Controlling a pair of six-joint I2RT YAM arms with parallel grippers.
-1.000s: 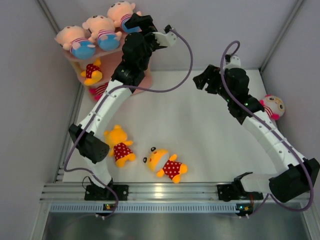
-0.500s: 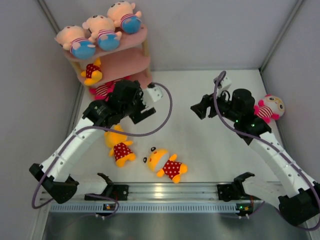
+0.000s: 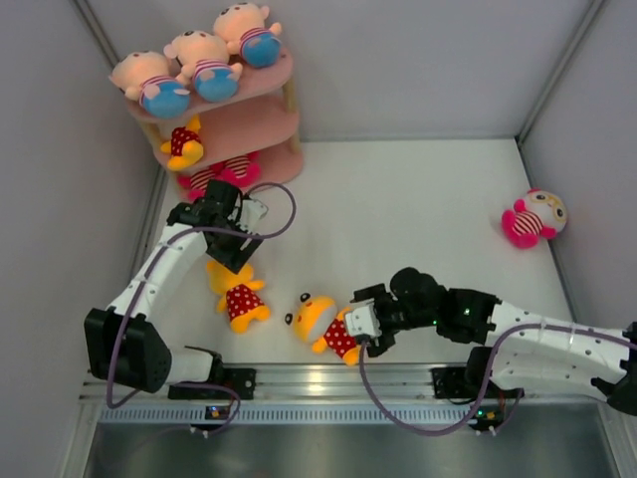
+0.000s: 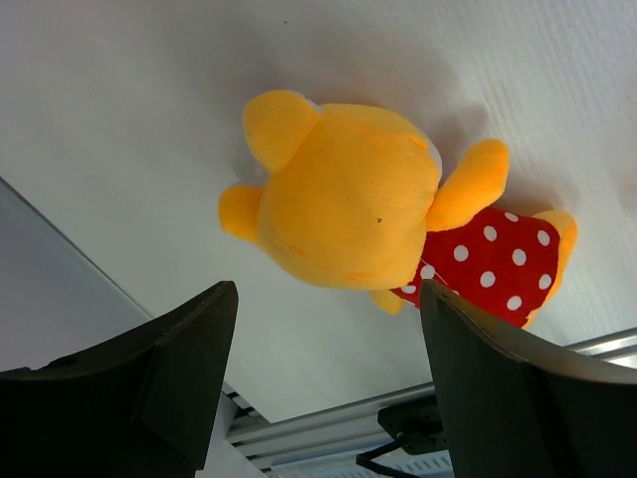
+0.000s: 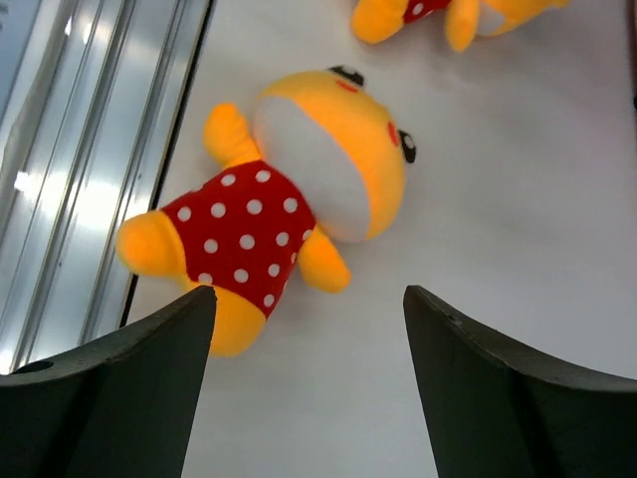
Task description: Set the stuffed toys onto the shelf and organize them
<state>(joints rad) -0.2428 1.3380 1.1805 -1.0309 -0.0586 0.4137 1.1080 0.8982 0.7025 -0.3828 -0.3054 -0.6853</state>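
Shelf (image 3: 269,124) part-filled; left end effector (image 3: 234,261) gapes empty just above one bear (image 3: 239,296), right end effector (image 3: 360,324) likewise beside another bear (image 3: 320,321); pink doll (image 3: 532,217) far off.

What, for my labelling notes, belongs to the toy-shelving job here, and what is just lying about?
Job: pink three-tier shelf; plush toys on it; two yellow plush bears on the table; pink striped plush doll.
Lying about: silver metal rail; purple cables.

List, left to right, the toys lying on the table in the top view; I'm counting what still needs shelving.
Face-down bear → face-up bear → pink doll.
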